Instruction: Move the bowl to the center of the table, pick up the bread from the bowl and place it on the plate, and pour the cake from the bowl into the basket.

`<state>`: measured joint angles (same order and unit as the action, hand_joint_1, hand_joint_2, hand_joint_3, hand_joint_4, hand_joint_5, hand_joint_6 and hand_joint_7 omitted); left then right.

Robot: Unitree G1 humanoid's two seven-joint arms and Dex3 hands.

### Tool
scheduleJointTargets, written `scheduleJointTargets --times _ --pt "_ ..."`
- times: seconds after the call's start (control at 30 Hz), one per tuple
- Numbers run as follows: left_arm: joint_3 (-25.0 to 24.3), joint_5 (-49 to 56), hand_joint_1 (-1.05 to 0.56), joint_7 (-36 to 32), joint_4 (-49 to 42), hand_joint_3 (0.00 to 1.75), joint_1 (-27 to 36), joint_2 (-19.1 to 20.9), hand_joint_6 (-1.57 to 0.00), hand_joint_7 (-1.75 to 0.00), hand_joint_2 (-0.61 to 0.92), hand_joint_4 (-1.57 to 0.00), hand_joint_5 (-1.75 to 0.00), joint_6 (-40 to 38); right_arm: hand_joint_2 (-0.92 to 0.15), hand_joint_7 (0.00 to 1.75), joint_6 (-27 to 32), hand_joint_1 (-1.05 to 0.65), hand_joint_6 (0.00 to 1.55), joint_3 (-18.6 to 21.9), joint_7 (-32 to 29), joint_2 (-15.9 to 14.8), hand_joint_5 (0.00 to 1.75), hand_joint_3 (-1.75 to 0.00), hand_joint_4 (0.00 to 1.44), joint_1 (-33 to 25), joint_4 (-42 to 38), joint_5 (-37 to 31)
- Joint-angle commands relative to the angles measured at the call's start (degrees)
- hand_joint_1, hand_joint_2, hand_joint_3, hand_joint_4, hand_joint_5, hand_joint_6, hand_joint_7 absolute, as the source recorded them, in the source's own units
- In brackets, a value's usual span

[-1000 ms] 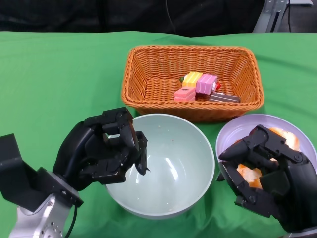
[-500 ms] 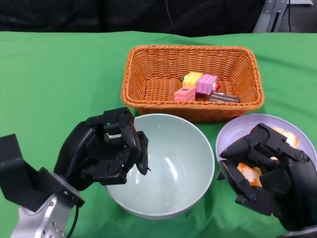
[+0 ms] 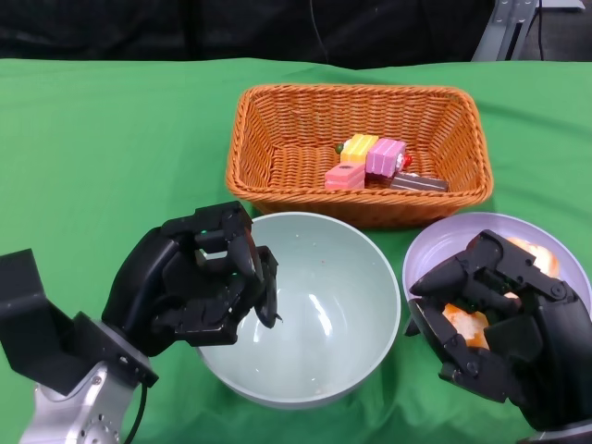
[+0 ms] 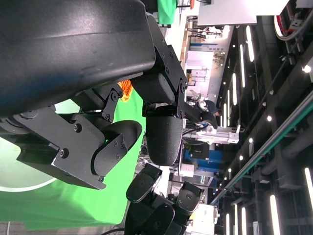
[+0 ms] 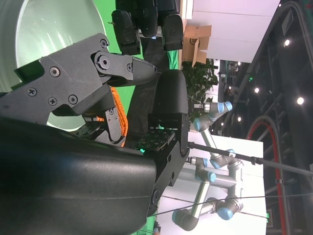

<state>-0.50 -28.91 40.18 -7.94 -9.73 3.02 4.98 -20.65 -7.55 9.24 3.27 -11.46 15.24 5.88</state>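
Note:
The pale green bowl (image 3: 324,305) stands empty in front of me, just before the basket. My left hand (image 3: 199,282) is above the bowl's left rim, fingers curled, holding nothing. Cake pieces (image 3: 375,162), pink, yellow and brown, lie in the orange wicker basket (image 3: 277,111). The lilac plate (image 3: 444,239) is at the right with orange bread (image 3: 462,328) on it. My right hand (image 3: 499,324) arches over the plate and bread, fingers apart, holding nothing. The right wrist view shows the bowl (image 5: 49,29) and my left hand's fingers (image 5: 142,24).
A green cloth (image 3: 111,148) covers the table, bare to the left of the basket. The basket's front wall almost touches the bowl's far rim. Black backdrop runs behind the table's far edge.
Almost nothing: my left hand has shifted very slightly above the bowl's rim. Bowl, plate, basket and right hand have stayed put.

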Motion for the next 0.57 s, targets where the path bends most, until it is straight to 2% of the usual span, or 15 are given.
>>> scheduleJointTargets --times 0.03,0.57 --pt "-0.72 0.26 -0.01 0.51 -0.42 1.14 -0.23 0.83 -0.83 -1.39 0.6 -0.83 -1.66 -0.52 -0.68 1.17 -0.89 -0.21 0.68 0.44 -0.19 -0.49 1.5 -0.61 0.72 0.37 -0.17 -0.03" --pt "-0.83 0.78 -0.01 0.95 -1.36 1.16 -0.36 0.92 -0.84 -1.38 0.58 -0.83 -1.66 -0.26 -0.69 1.17 -0.91 -0.21 0.69 0.23 -0.8 -0.06 1.5 -0.6 0.74 0.6 -0.35 -0.43"
